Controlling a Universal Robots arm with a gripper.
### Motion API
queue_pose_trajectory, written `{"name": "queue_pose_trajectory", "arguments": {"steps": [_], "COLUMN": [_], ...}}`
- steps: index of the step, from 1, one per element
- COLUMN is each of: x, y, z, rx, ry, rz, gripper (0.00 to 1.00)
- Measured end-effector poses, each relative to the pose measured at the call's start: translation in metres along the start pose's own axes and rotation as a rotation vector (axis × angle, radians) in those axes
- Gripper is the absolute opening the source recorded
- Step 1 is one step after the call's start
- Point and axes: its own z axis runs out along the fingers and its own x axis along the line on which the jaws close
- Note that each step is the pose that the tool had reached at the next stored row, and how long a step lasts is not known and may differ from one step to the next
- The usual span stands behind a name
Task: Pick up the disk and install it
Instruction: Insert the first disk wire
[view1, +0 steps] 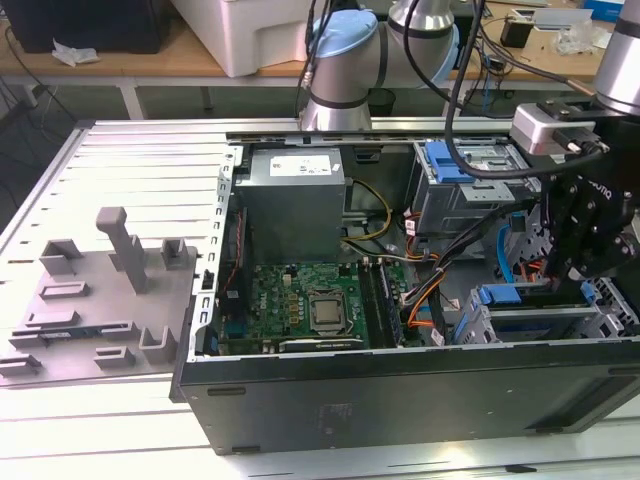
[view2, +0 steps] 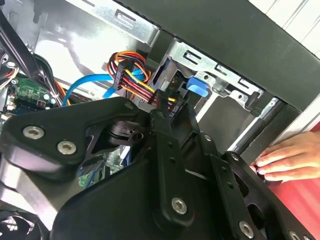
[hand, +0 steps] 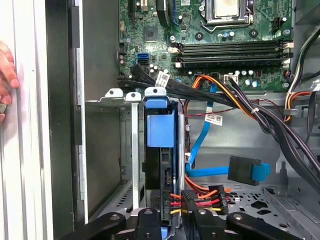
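Although the claw sits right at the near end of the disk, we cannot tell whether it clamps the disk or is loose around it. The disk stands on edge directly in front of the claw, inside a slot of the metal cage in the open computer case on the desk. So the picking up seems finished, and the installing looks far along. Whether the disk is fully home, we cannot confirm. Just beside the claw a bundle of coloured wires ends near the disk. A person's hand rests by the case's outer edge, well to the side of the claw.
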Motion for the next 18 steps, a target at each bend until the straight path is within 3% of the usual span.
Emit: {"name": "queue_pose_trajectory", "arguments": {"steps": [7, 18], "x": [0.0004, -0.0186], "y": [-0.0005, -0.0008], "z": [-0.0159, -0.0331], "rx": [0.0001, 0.0002], "ry": [0.0012, 0.0100], "rz": [0.000, 0.000], "gripper": [0.31, 0.31]}}
